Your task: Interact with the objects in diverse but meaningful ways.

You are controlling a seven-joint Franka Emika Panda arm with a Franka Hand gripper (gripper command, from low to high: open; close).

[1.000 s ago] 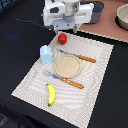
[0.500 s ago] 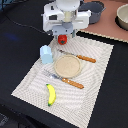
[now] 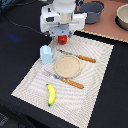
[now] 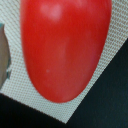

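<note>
A red tomato [image 3: 62, 39] lies on the striped placemat [image 3: 95, 85] near its far edge. My gripper [image 3: 62, 35] is right above it, and the hand hides part of the tomato's top. In the wrist view the tomato [image 4: 62, 47] fills the picture and one finger shows at the left edge. A pale blue-white carton [image 3: 46, 53] stands beside the tomato on the exterior view's left. A yellow banana [image 3: 50, 94] lies at the mat's near edge. A dark grey two-handled pot [image 3: 93, 10] sits at the back. The small white elongated piece is not in view.
A tan round plate [image 3: 67, 66] sits mid-mat, with an orange-handled knife [image 3: 80, 57] behind it and an orange-handled fork [image 3: 66, 80] in front. A pale bowl [image 3: 122, 17] stands at the back right on a brown surface.
My hand has come down and slightly toward the exterior view's left, closer over the tomato. Nothing else has moved.
</note>
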